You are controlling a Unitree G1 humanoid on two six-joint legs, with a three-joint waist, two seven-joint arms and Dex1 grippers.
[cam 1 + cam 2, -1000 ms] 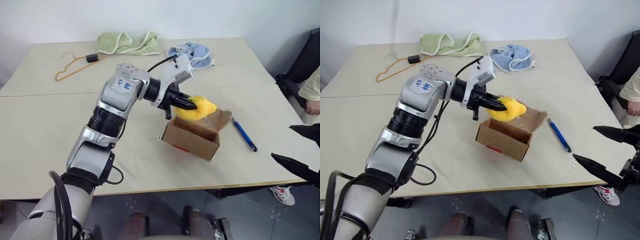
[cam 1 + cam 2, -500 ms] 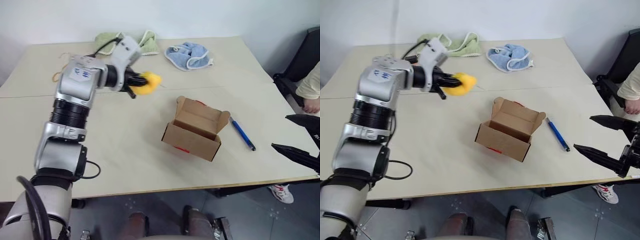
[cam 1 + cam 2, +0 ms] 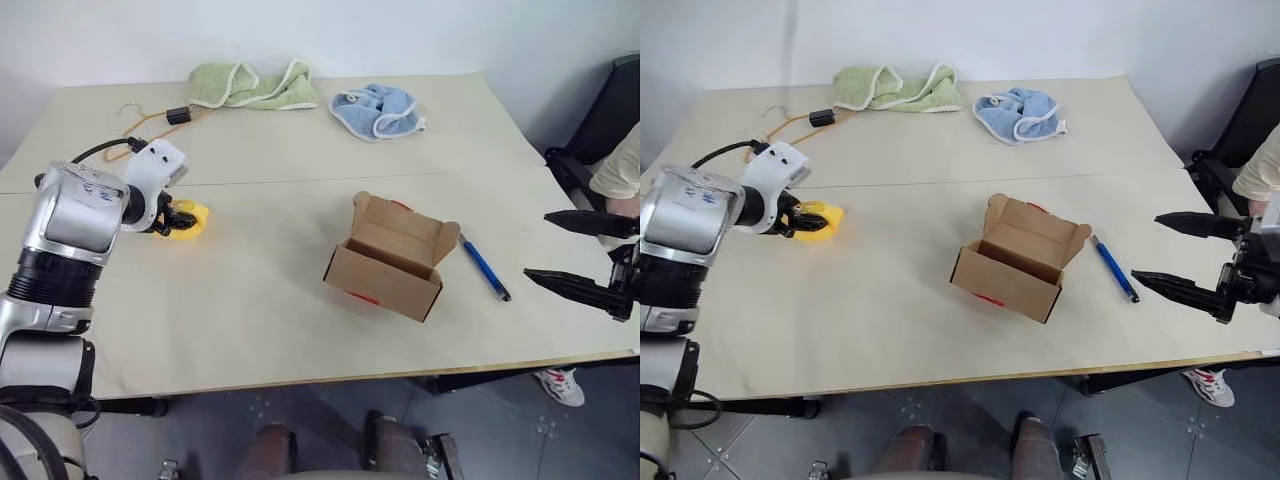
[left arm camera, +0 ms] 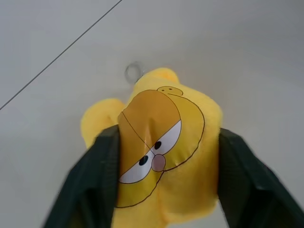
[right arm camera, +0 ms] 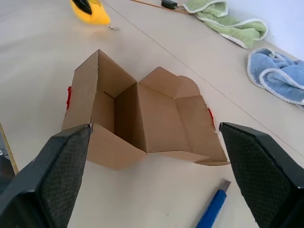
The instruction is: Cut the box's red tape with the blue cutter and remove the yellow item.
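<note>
Setting the yellow plush toy point(image 4: 161, 156) down on the table point(image 3: 300, 330) is the step in hand, and the left gripper point(image 3: 800, 218) is sitting around it with a black finger point(image 4: 92, 185) on each side; whether the pads are pressing the plush or have just let go I cannot tell. To finish this well, the fingers should be spreading fully clear of the soft sides before the arm is lifting, and the lift should be going straight back along the fingers so the toy's small metal ring point(image 4: 134, 72) is not snagging (soft plush tends to cling). The toy is lying well to the left of the cardboard box point(image 3: 390, 262). That box is standing with its flaps open and its inside looking bare, with remnants of red tape point(image 5: 69, 97) showing on its outer walls. The blue cutter point(image 3: 487, 268) is lying on the table just beside the box's right side. The right gripper point(image 3: 1200, 262) is hanging spread wide and empty near the table's right edge.
</note>
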